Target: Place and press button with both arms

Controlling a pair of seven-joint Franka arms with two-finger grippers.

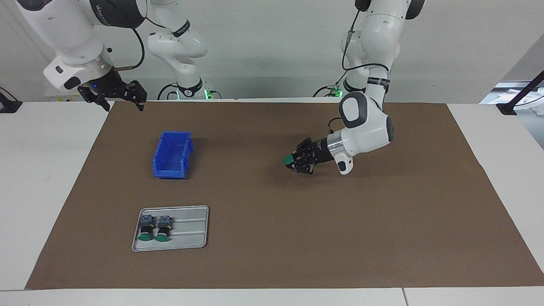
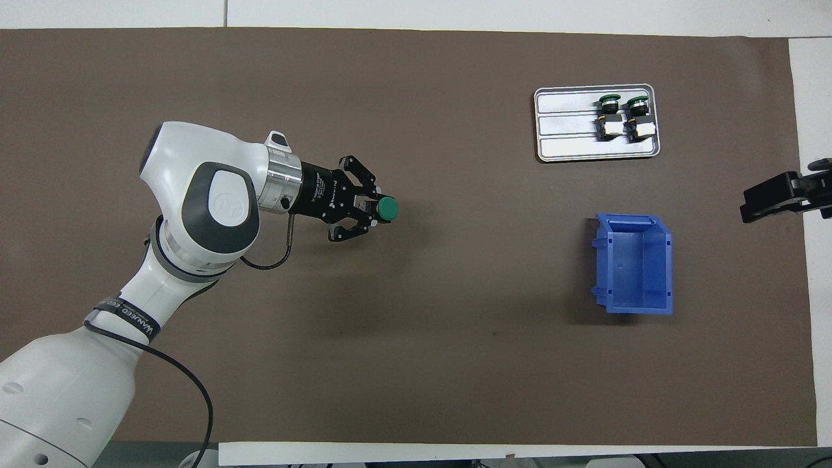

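Overhead shows the left tool (image 2: 374,211) pinching the button (image 2: 388,208); facing shows the right tool (image 1: 121,100) spread, waiting.

White arms (image 1: 365,127), dark grey joints

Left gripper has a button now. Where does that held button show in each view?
Facing view: held button right of centre, in the left gripper, over bare mat.
Overhead view: button left of centre, at the gripper tip.
Shared landmark: blue bin.
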